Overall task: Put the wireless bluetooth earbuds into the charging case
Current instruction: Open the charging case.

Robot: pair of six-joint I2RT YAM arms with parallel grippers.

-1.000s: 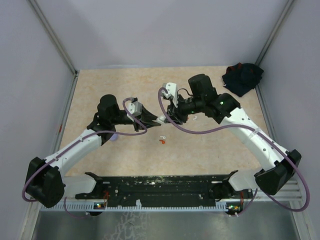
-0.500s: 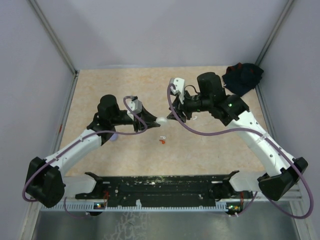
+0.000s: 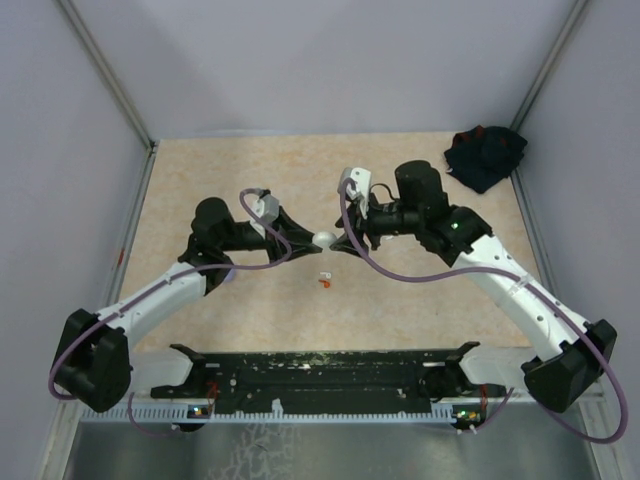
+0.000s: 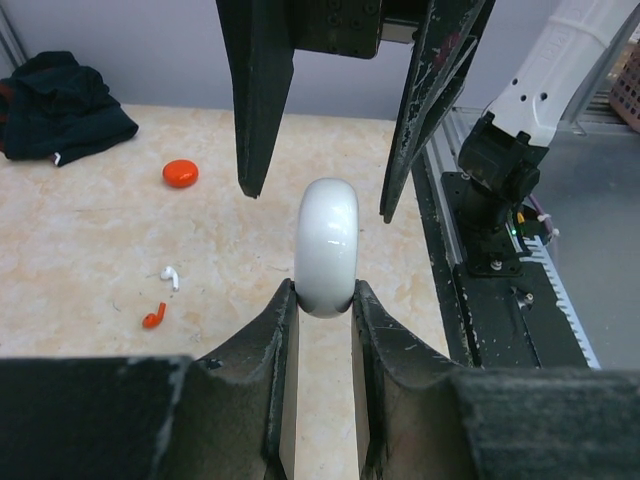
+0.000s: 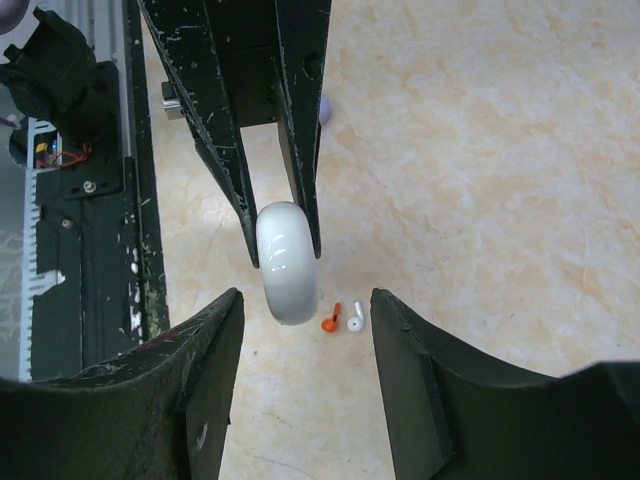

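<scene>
A round white charging case [image 4: 326, 245] stands on edge, closed, and my left gripper [image 4: 323, 290] is shut on its lower rim, holding it above the table. In the top view the charging case [image 3: 323, 239] hangs mid-table between both grippers. My right gripper [image 5: 306, 297] faces it, open, with its fingers on either side of the case [image 5: 287, 262] and not touching it. Two earbuds lie on the table below: an orange one [image 5: 330, 319] and a white one [image 5: 355, 320], side by side. They also show in the left wrist view, white earbud [image 4: 170, 277] and orange earbud [image 4: 153, 318].
An orange round case [image 4: 180, 174] lies on the table beyond the earbuds. A dark crumpled cloth [image 3: 485, 155] sits in the far right corner. The black rail [image 3: 320, 365] with the arm bases runs along the near edge. Grey walls close in the table.
My right gripper's jaws have spread apart and drawn back off the white case. The left arm has held the case almost still.
</scene>
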